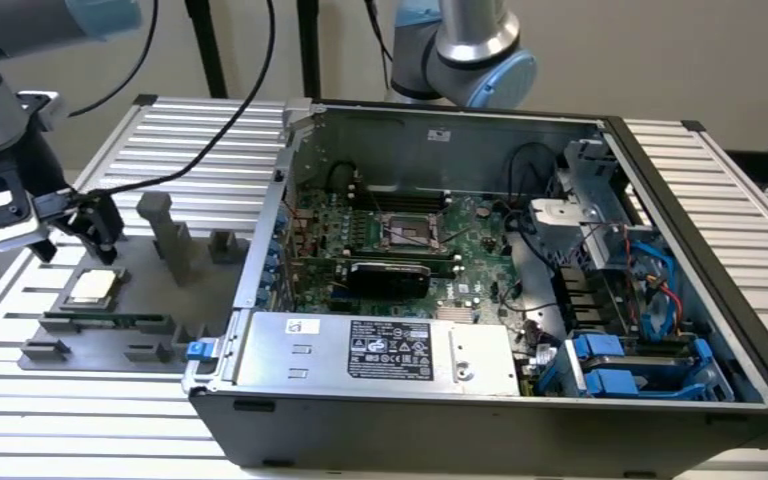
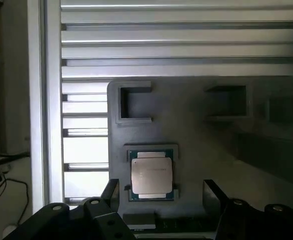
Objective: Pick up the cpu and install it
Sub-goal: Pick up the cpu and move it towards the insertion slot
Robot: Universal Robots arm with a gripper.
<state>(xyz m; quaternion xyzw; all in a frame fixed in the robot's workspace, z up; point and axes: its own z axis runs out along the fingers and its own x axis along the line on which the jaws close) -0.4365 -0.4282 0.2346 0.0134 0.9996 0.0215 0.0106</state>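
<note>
The cpu (image 1: 93, 288) (image 2: 151, 173), a small square chip with a pale metal top, lies flat in a recess of a grey holder plate (image 1: 117, 335) (image 2: 196, 135) at the exterior view's left. My gripper (image 1: 77, 255) (image 2: 160, 190) hangs just above it, open, with one dark fingertip (image 2: 111, 190) on either side of the chip and not touching it. Nothing is held. The dark metal-framed socket (image 1: 411, 235) sits on the green motherboard (image 1: 471, 250) inside the open computer case.
The open case (image 1: 704, 300) fills the exterior view's middle and right, with a silver power supply box (image 1: 384, 350) at its front and cables and blue drive bays (image 1: 624, 365) at its right. Grey posts (image 1: 168, 235) rise from the holder plate. All stands on a slatted aluminium table (image 1: 77, 420).
</note>
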